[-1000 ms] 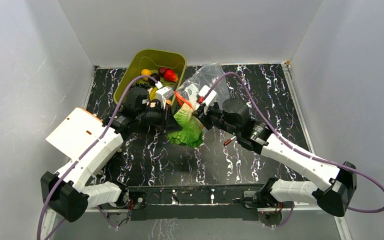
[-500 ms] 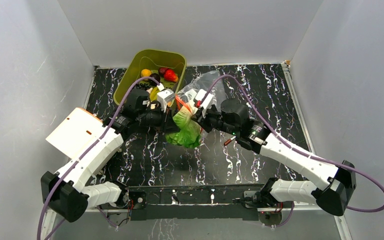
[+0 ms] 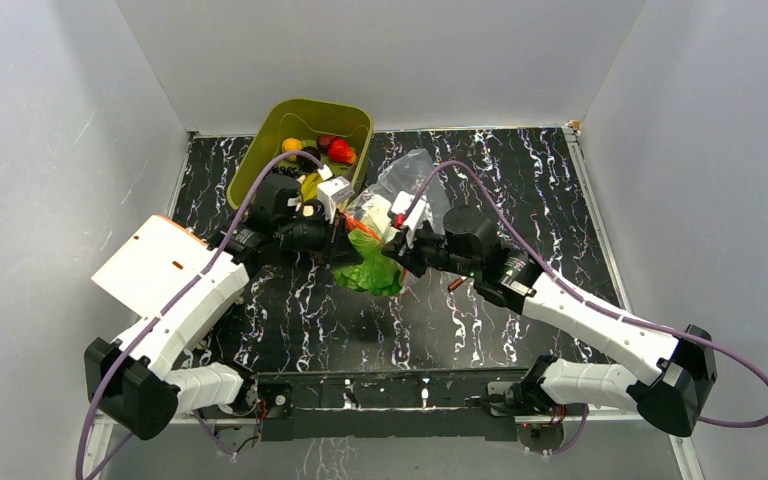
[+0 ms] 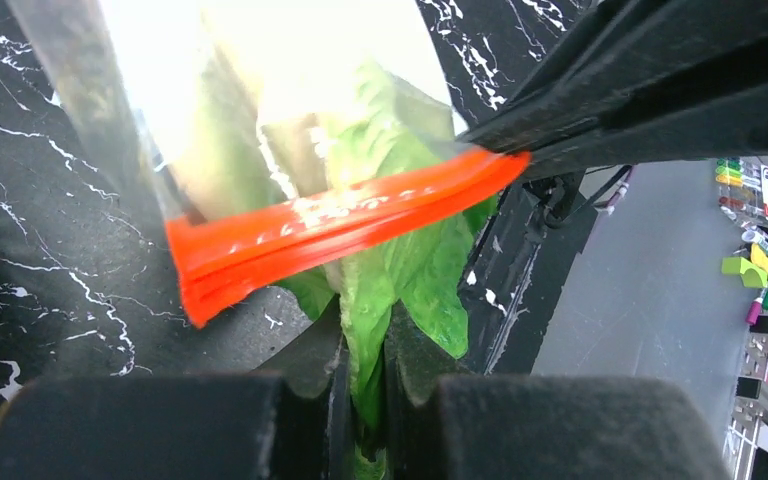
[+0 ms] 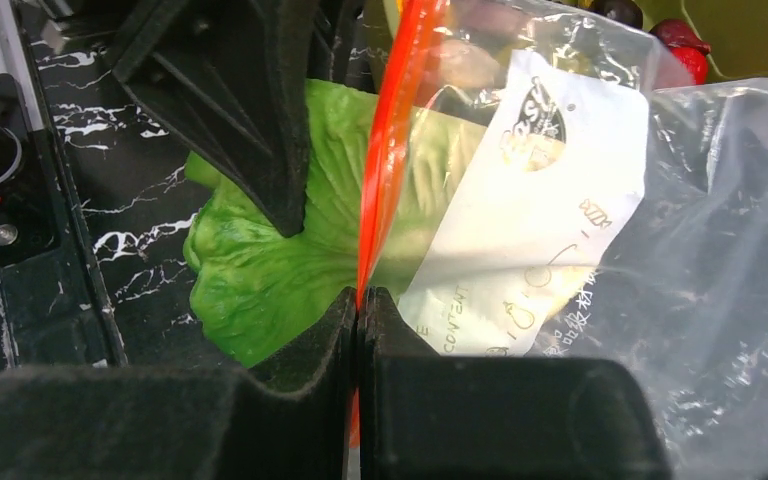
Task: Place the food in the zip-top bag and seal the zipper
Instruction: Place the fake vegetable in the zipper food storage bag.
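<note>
The green-white cabbage (image 3: 372, 268) hangs between both arms above mid-table. My left gripper (image 3: 338, 235) is shut on a thin cabbage leaf (image 4: 400, 260), which is pinched between its pads (image 4: 365, 340). The clear zip-top bag (image 3: 400, 180) trails back from the cabbage. My right gripper (image 3: 397, 245) is shut on the bag's red-orange zipper (image 5: 390, 150), with the strip clamped at its tips (image 5: 360, 300). The zipper (image 4: 340, 225) crosses over the cabbage's top, so part of the cabbage (image 5: 260, 270) sits behind the bag's mouth and white label.
The olive-green bin (image 3: 275, 135) stands at the back left and holds a red strawberry (image 3: 341, 151), an orange piece (image 3: 291, 146) and a dark purple ball (image 3: 309, 154). A small red-and-white stick (image 3: 455, 284) lies under the right arm. White walls enclose the table.
My right gripper has moved left and slightly nearer with the bag's mouth. The bag now covers more of the cabbage. Both grips are unchanged.
</note>
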Controlling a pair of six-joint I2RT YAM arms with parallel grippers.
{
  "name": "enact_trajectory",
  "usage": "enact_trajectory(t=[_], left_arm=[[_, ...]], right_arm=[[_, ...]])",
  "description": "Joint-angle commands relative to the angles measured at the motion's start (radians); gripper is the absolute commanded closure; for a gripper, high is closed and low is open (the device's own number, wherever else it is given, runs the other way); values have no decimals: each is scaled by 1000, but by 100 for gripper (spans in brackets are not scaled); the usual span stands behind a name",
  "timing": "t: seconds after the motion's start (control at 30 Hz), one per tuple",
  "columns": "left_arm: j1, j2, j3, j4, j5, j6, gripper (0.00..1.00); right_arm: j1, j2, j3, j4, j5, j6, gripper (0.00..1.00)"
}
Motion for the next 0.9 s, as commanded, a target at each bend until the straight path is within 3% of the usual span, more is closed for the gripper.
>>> enact_trajectory(t=[0.0, 0.2, 0.37, 0.57, 0.73, 0.87], left_arm=[[0, -87, -9, 86, 68, -3, 100], [1, -105, -61, 161, 99, 1, 100], [0, -65, -45, 143, -1, -40, 100], [0, -47, -21, 121, -28, -74, 100], [0, -114, -60, 207, 144, -71, 100], [0, -166, -119, 309, 219, -97, 100]], right_arm=[[9, 17, 14, 90, -34, 49, 100], [15, -3, -7, 147, -128, 115, 100], [16, -11, -23, 191, -226, 174, 100], [17, 13, -23, 171, -177, 180, 100], [17, 42, -21, 149, -77, 181, 100], [18, 60, -19, 193, -143, 237, 100]])
